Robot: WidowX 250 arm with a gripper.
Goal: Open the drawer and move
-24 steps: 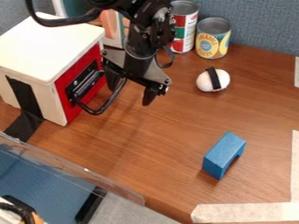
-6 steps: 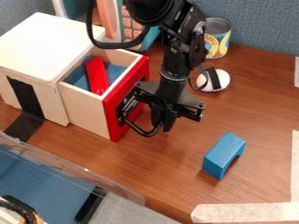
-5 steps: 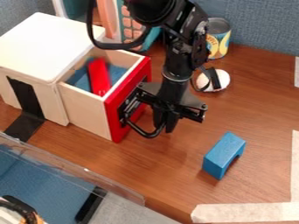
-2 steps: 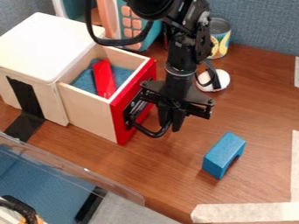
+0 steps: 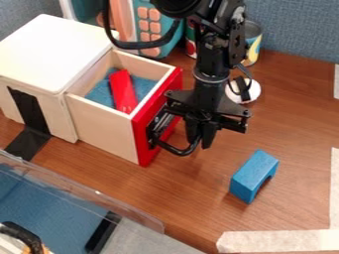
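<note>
The gripper [image 5: 200,142] is at the handle [image 5: 176,150] of the open drawer [image 5: 106,127]; whether its jaws pinch it cannot be told; camera-side of them lies a blue block [image 5: 254,171]

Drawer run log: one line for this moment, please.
drawer: open | gripper: at drawer handle | red block: inside drawer, on blue lining | blue arch block: on tabletop, outside drawer

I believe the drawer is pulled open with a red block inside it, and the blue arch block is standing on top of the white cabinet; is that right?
Not quite: the camera view shows the blue arch block on the wooden table.
</note>
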